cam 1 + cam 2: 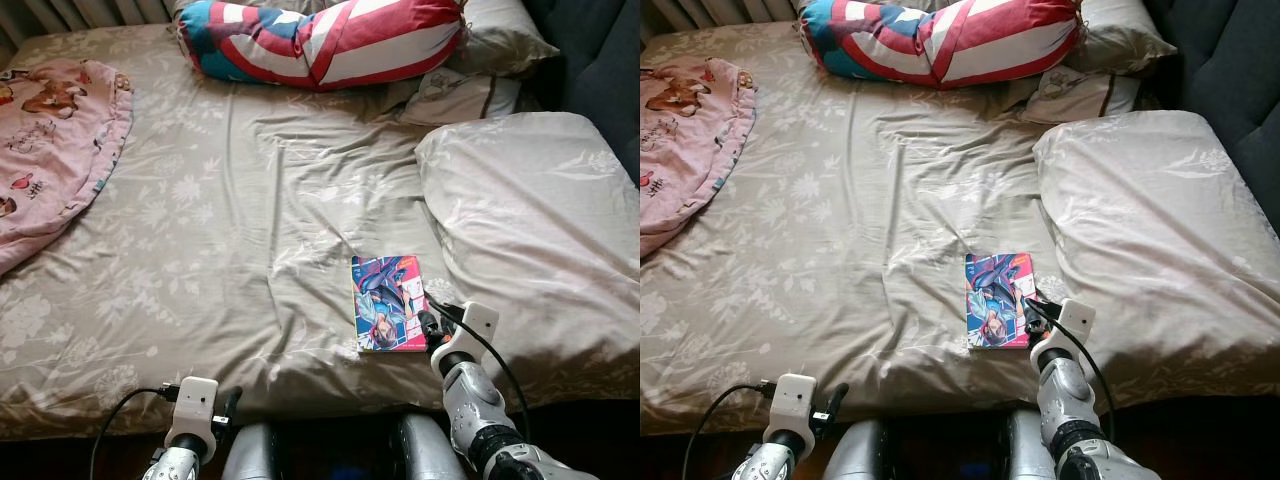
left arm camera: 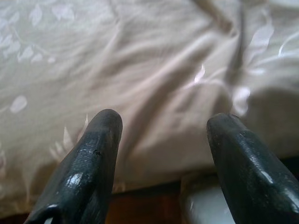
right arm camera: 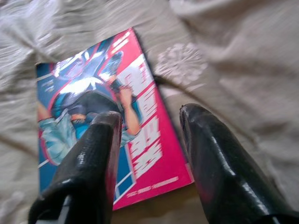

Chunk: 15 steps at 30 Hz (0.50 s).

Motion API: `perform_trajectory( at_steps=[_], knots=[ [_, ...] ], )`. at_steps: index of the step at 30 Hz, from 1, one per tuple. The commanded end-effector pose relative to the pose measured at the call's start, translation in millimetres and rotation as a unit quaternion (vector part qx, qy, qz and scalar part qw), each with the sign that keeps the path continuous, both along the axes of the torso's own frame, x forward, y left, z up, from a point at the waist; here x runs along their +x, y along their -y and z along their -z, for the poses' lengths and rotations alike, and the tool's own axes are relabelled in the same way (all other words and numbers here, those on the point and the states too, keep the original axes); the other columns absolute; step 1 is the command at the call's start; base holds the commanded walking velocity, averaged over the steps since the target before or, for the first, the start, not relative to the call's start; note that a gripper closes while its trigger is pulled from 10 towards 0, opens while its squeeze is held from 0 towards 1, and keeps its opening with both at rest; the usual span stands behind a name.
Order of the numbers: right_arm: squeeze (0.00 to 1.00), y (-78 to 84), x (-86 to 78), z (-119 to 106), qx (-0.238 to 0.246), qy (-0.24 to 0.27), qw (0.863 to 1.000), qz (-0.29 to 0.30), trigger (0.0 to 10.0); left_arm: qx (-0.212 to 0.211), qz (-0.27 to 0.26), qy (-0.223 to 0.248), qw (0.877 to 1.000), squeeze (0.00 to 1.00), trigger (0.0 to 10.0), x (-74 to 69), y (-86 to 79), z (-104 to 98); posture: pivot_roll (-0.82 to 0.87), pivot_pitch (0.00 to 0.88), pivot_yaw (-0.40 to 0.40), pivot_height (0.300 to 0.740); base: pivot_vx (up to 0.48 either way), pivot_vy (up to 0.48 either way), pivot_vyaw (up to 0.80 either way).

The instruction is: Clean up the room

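A wide bed (image 1: 230, 230) under a wrinkled beige sheet printed with pale leaves and flowers takes up most of the scene. On its right side lies a big, flattened pillow in the same beige leaf-print fabric (image 1: 540, 230), with two smaller beige pillows (image 1: 470, 90) beyond it near the head of the bed. A pink blanket printed with cartoon animals (image 1: 50, 150) is bunched on the left side. Along the far side lies a long bolster cushion striped red, white and blue (image 1: 320, 40).

A thin paperback comic book with a pink, blue and white illustrated cover (image 1: 388, 303) lies flat on the sheet close to the near side edge, just beside the big pillow's lower corner. White lettering runs along the pink band of its cover, too blurred to read.

The right gripper (image 3: 149, 121) hovers just above the book's near corner, its two black fingers (image 3: 93, 158) apart, holding nothing. The left gripper (image 2: 161, 123) hangs low at the near side edge of the bed, its fingers also spread apart over bare sheet.
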State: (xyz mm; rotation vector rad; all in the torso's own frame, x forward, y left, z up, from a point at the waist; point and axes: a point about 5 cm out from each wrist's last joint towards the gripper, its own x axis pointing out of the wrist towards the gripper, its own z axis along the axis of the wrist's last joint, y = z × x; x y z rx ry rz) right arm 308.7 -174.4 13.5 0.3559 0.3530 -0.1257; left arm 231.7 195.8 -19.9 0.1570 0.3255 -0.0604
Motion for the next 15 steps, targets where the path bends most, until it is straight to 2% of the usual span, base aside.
perform_trajectory(
  at_steps=[1,5,7,11,15],
  knots=[
    [0.0,1.0,-1.6,1.9,-0.009,-0.007,1.0,0.002,10.0,-0.001,-0.008,-0.025,1.0,0.0,10.0,-7.1,-1.7,8.0,0.04,0.202,0.046,0.642,0.0,0.0,0.0],
    [0.0,-0.1,-2.2,2.5,-0.032,-0.009,0.999,-0.017,10.0,-0.005,-0.01,-0.03,0.999,0.0,10.0,-2.0,1.2,8.0,0.02,0.185,0.038,0.642,0.0,0.0,0.0],
    [0.0,-6.4,-6.5,7.7,-0.061,-0.021,0.996,-0.059,10.0,-0.016,-0.015,-0.04,0.999,0.0,10.0,3.9,5.3,8.6,-0.01,0.152,0.026,0.642,0.0,0.0,0.0],
    [0.0,-20.5,-27.3,28.5,-0.071,-0.056,0.988,-0.125,10.0,-0.033,-0.037,-0.064,0.997,0.0,10.0,8.9,6.8,12.0,-0.03,0.115,0.014,0.642,0.0,0.0,0.0],
    [0.0,-18.4,-45.6,44.9,-0.087,-0.097,0.982,-0.137,10.0,-0.048,-0.051,-0.085,0.994,0.0,10.0,11.5,5.0,14.0,-0.04,0.081,0.009,0.656,0.0,0.0,0.0]
  ],
)
